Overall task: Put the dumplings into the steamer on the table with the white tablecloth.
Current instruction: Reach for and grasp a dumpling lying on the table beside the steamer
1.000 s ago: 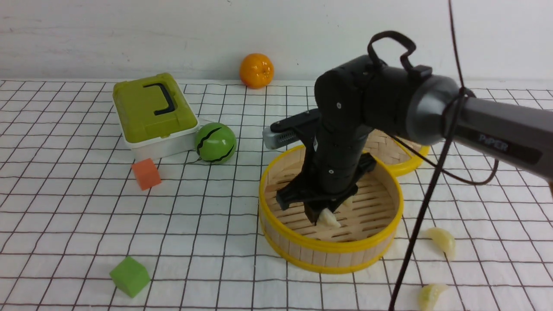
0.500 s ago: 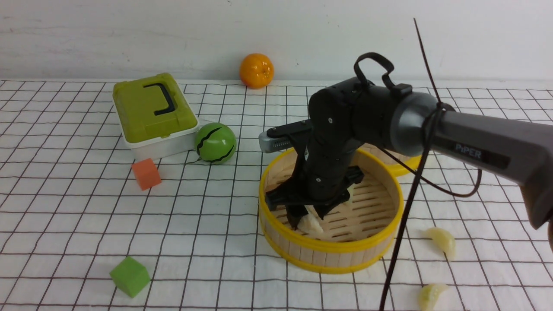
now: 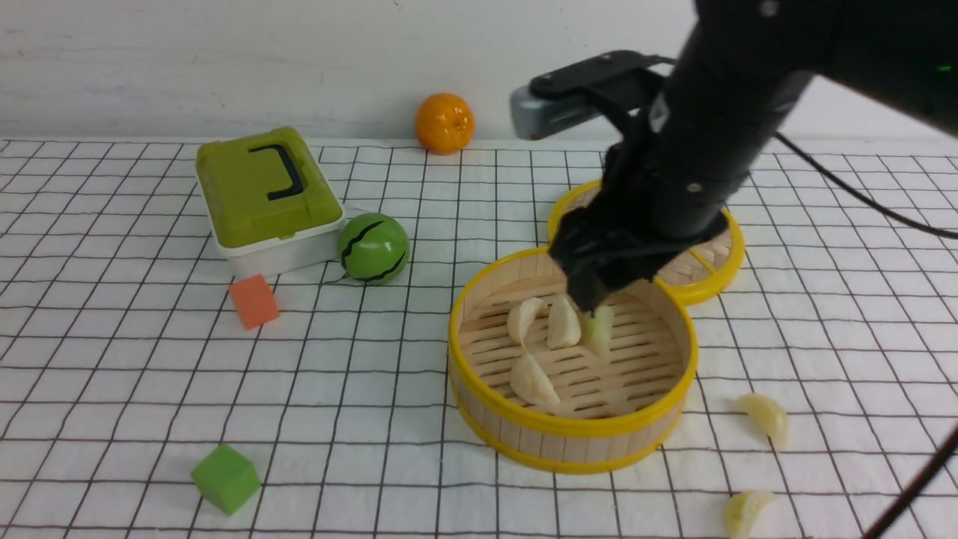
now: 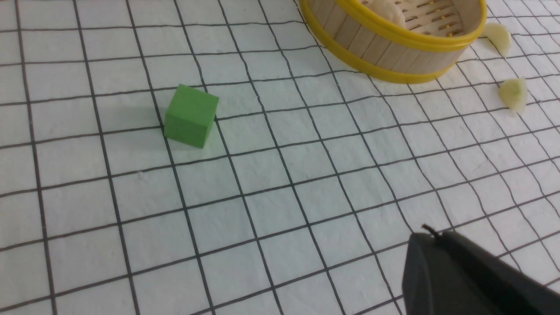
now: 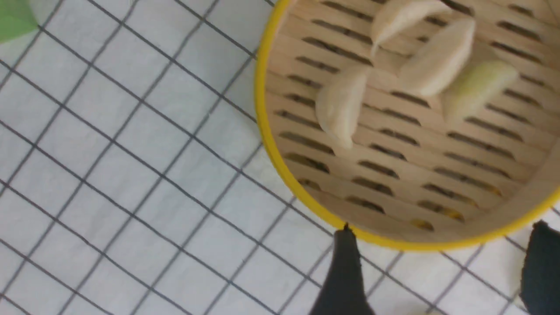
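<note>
Nearest me on the white tablecloth (image 3: 112, 359), off to the right, two dumplings are not yet in: a greenish one (image 3: 748, 513) at the front edge and a creamy one (image 3: 767, 419) just beyond it, both close to the steamer (image 3: 572, 442) but outside its wall. My left gripper (image 4: 437, 249) waits raised on the near side with its jaws together and nothing that I can see in them; the green cube (image 4: 191, 116) lies ahead of it. Further in, the steamer holds four dumplings on its slats: one (image 3: 533, 380) toward the front and three (image 3: 563, 323) bunched near the middle. My right gripper (image 5: 442, 280) hangs above the steamer's far half, jaws wide apart and empty, clear of every dumpling below. I judge that a drop is finished and four of six are home, so the step in hand is going back for the next piece. That calls for swinging the right arm toward me and to the right, lowering over the creamy dumpling and lining the fingers across its narrow back before closing. Behind the steamer, touching its rim, lies the lid (image 3: 711, 262), which I can leave alone.
</note>
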Robot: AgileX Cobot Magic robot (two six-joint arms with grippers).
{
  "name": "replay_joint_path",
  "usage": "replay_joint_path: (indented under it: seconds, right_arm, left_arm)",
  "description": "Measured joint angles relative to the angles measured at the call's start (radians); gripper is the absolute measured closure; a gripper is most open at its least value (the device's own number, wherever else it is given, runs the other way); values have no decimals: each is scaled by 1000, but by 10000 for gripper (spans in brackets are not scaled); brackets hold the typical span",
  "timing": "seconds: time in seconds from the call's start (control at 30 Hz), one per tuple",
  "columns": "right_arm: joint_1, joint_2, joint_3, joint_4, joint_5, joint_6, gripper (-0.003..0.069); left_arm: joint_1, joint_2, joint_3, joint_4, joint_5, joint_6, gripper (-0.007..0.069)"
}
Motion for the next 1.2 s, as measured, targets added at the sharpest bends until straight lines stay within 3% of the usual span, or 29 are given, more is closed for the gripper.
replay_joint_path:
  seconds: [0.23, 0.37, 0.53, 0.83, 1.0, 1.07, 1.2]
  right_arm:
    - [-141, -146, 368, 46, -14, 0, 152]
    - [-191, -221, 628, 75, -205, 100, 152]
    - [-194, -214, 800, 78, -413, 231, 152]
    - [-194, -122, 846, 67, -623, 344, 161]
    - [-194, -57, 846, 24, -640, 403, 195]
    - [-194, -51, 845, 13, -641, 410, 221]
    - [-194, -50, 845, -2, -640, 410, 361]
  left_arm:
    - [0, 0, 0, -15, 0, 0, 606]
    - [0, 0, 0, -15, 0, 0, 606]
    - [0, 0, 0, -14, -1, 0, 606]
    - [0, 0, 0, 3, 0, 0, 606]
    - [0, 0, 0, 6, 7, 0, 606]
    - [0, 0, 0, 7, 16, 0, 606]
    - [0, 0, 0, 7, 23, 0, 606]
